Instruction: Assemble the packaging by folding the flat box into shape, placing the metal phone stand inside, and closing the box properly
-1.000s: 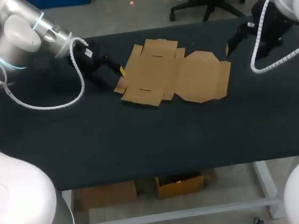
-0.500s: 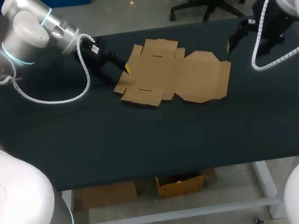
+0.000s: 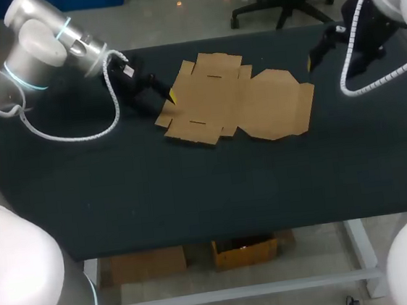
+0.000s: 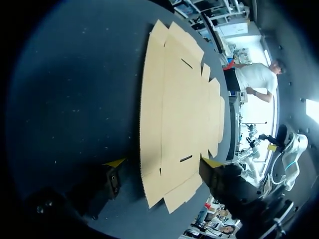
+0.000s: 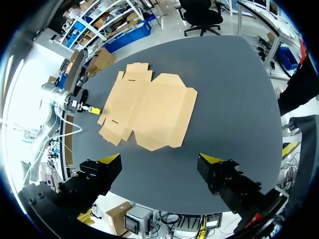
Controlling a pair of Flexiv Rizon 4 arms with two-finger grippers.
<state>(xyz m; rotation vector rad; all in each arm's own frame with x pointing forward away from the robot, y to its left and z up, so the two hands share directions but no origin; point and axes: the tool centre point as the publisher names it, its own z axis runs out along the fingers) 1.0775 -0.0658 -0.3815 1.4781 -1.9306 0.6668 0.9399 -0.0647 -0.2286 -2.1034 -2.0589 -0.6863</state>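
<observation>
Left arm (image 3: 46,45) has closed in on the flat box (image 3: 238,105) mid-desk (image 3: 193,190), left jaws wide open astride its edge, empty; right jaws open, well apart; folding seems imminent.

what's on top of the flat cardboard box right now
Nothing rests on the flat cardboard box; its upper face is bare. The left gripper, open, has the box's end between its fingers. Whatever lies between box and table is covered.
</observation>
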